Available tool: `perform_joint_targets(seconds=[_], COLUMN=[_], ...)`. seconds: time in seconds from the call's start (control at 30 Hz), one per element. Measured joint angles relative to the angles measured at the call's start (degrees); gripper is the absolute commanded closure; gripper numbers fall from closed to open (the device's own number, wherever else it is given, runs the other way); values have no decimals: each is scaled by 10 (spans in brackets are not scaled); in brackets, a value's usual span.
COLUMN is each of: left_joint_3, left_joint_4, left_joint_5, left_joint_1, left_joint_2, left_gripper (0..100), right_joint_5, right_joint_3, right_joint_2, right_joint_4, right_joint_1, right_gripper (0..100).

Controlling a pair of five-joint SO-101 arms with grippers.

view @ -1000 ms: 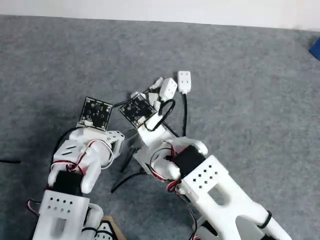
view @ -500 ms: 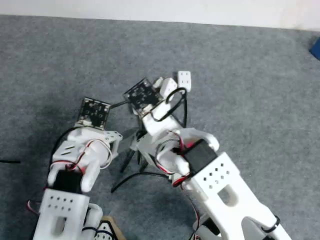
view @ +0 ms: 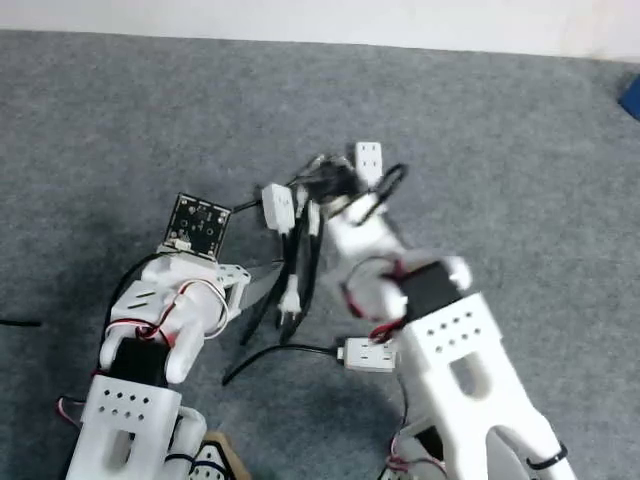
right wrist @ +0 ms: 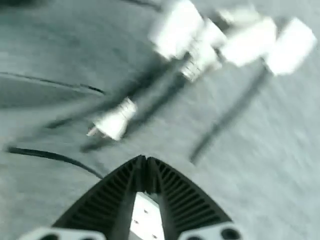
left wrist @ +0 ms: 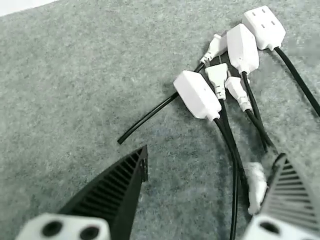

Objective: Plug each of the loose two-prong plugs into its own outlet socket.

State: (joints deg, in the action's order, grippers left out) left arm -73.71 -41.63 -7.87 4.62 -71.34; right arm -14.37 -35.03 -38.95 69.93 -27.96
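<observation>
— Where was the loose white two-prong plastic plug (left wrist: 256, 182) in relation to the white rectangular outlet socket (left wrist: 196, 94)?

— It lay on the grey felt-like table (view: 520, 150), apart from that socket, on the side toward the bases of the arms. Its black cable (left wrist: 234, 150) ran back toward the socket, so its long axis pointed roughly from the socket to the bases. In the high view the prongs seemed to point away from the socket.

— Which claw was nearer to it?

— Neither clearly, I judged. The left claw was wide open, and the plug lay just beside the inner face of one of its fingers (left wrist: 287, 195). The right claw (right wrist: 146, 161) was closed, tips together, with nothing seen between the tips. The plug lay ahead of it and close too.

— So on what did the coming move turn?

— On the small sideways offset. I think the left claw needed to centre itself over the plug and close across its short width. After that it needed to turn the plug, because the prongs faced away from the socket.
</observation>
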Motion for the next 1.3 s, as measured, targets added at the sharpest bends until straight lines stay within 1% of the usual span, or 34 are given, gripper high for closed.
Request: perform_joint_targets(seconds=[0.17,0.23,0.3,0.37,0.4,0.47,0.53,0.63,0.67,0.73,0.87,0.97,1.13,1.3], left_joint_3=[0,0,0,0,0,-4,-12,-22,-24,-25,-25,-25,-25,-25], left_joint_4=[0,0,0,0,3,9,11,20,25,33,34,34,34,34], left_joint_5=[0,0,0,0,1,8,11,11,11,11,11,11,11,11], left_joint_1=[1,0,-1,-18,-30,-55,-75,-80,-81,-94,-116,-124,-124,-124], left_joint_2=[0,0,0,0,0,0,0,0,0,0,0,0,0,0], left_gripper=[625,625,627,643,648,650,652,652,652,652,652,652,652,652], right_joint_5=[-15,-30,-46,-49,-41,-4,50,139,165,199,217,222,222,222], right_joint_3=[-3,-3,-3,-4,-4,3,33,106,133,183,263,298,314,316], right_joint_2=[0,0,0,4,14,51,110,221,260,334,451,504,567,609], right_joint_4=[1,1,1,2,2,-2,-10,-12,-13,-13,-27,-63,-144,-182], right_joint_1=[105,120,102,47,18,-25,-37,-39,-41,-43,-53,-56,-56,-56], right_gripper=[989,978,909,818,789,807,873,988,995,964,924,914,914,914])
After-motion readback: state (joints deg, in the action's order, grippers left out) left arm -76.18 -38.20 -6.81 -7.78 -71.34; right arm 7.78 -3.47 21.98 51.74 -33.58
